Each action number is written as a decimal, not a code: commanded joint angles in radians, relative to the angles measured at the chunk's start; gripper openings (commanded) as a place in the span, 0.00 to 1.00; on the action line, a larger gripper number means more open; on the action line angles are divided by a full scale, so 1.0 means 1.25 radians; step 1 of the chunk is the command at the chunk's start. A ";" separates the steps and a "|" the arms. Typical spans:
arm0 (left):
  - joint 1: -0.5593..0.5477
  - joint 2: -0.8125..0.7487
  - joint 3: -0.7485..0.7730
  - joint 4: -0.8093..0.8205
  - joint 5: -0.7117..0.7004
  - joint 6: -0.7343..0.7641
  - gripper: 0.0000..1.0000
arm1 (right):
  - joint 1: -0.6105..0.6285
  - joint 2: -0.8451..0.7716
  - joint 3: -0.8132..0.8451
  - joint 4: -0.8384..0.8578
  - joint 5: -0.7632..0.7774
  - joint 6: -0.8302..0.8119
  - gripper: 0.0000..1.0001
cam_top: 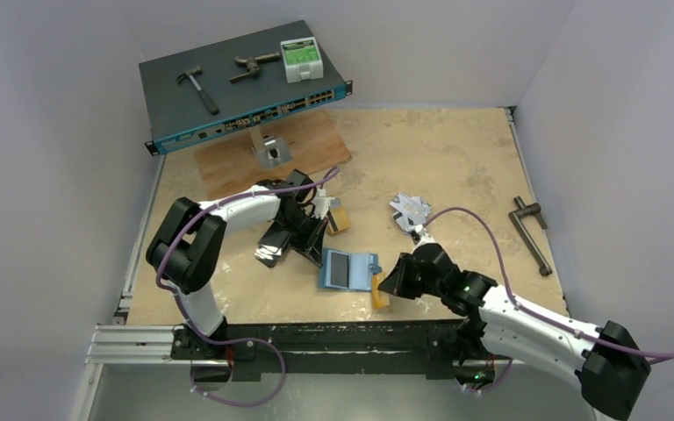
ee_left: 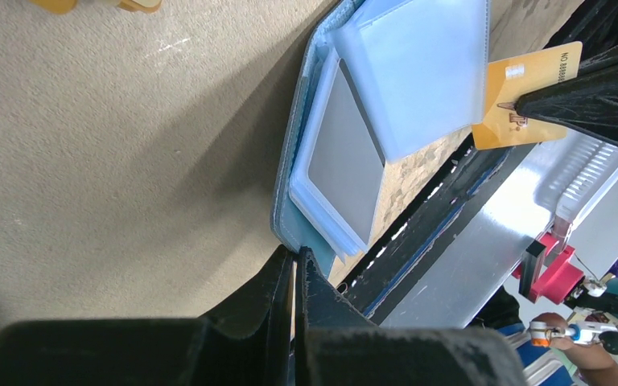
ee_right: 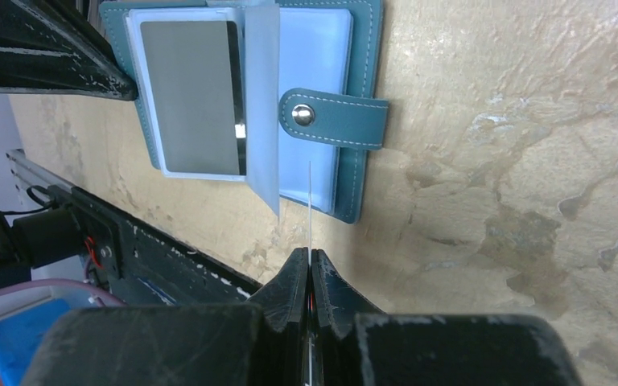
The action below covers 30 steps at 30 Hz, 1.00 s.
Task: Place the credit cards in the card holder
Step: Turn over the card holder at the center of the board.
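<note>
Right tool (ee_right: 310, 261) low with gold card (ee_left: 523, 92)

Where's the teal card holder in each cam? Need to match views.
Top external: card holder low centre, lying open.
Left wrist: card holder upper centre, running off the top edge.
Right wrist: card holder top centre, open.
Shared landmark: silver-grey card in its sleeve.

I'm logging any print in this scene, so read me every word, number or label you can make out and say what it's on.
"NO 8888", further digits unclear: along the edge of the gold card in the right tool.
White and green box: print too small to read.
Network switch: front port labels too small to read.
Card holder and silver card: no text visible.
</note>
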 commanded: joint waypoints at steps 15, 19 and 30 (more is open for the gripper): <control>0.003 -0.036 0.004 0.031 0.069 -0.006 0.24 | 0.037 0.235 0.080 0.307 -0.065 -0.061 0.00; 0.016 -0.034 -0.008 0.058 0.113 -0.020 0.32 | 0.047 0.290 0.104 0.344 -0.080 -0.077 0.00; 0.035 -0.005 -0.015 0.095 0.181 -0.047 0.42 | 0.053 0.355 0.097 0.382 -0.086 -0.076 0.00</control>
